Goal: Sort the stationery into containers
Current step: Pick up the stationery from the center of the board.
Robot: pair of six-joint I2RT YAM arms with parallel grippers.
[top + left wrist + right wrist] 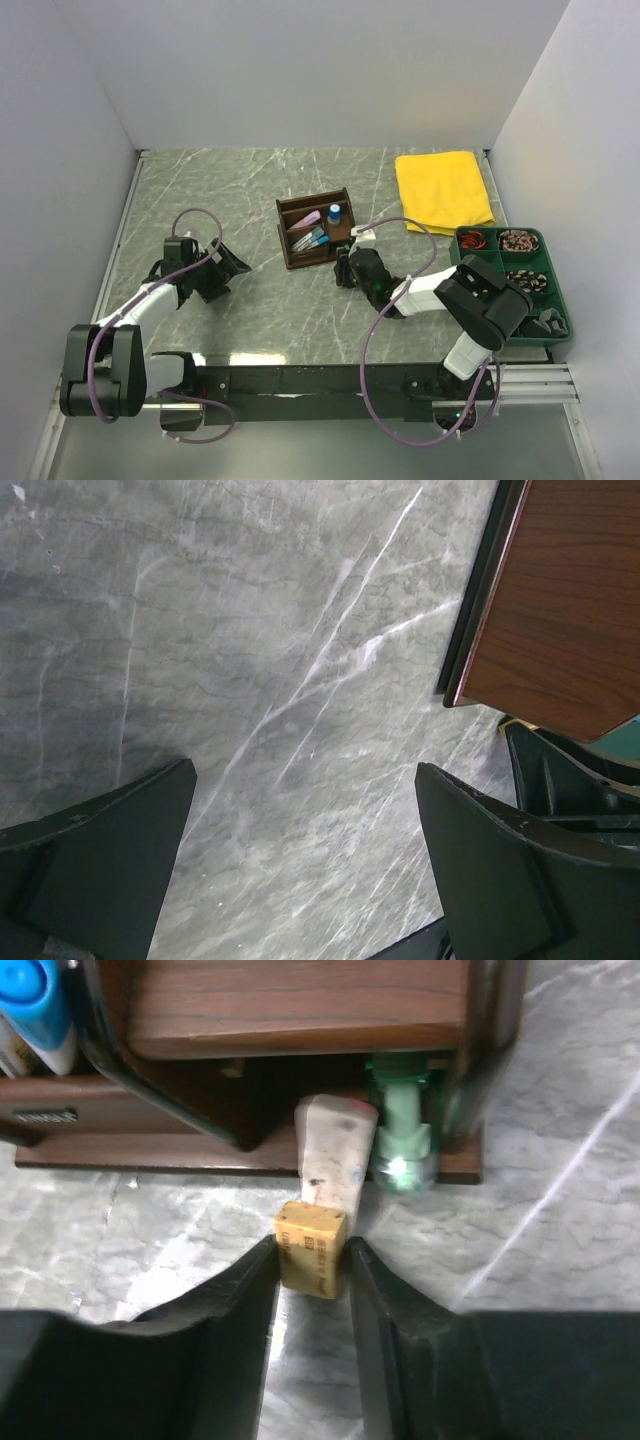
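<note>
A tan eraser [312,1250] is held between my right gripper's fingertips just in front of the dark brown wooden organiser [300,1000]. My right gripper [312,1245] has its two fingers pressed against the eraser's left and right sides. Behind it a pale pink eraser [335,1150] and a green item [400,1130] stick out of the organiser's lower compartment. In the top view the organiser [296,213] holds pens and a blue-capped bottle [334,211], with the right gripper [346,268] at its near right corner. My left gripper [305,772] hangs wide open over bare marble, with nothing between its fingers.
The dark green divided tray [555,290] with coiled bands sits at the right edge. A folded yellow cloth [443,190] lies at the back right. White walls close in the table on three sides. The organiser's side [560,600] shows at the upper right of the left wrist view.
</note>
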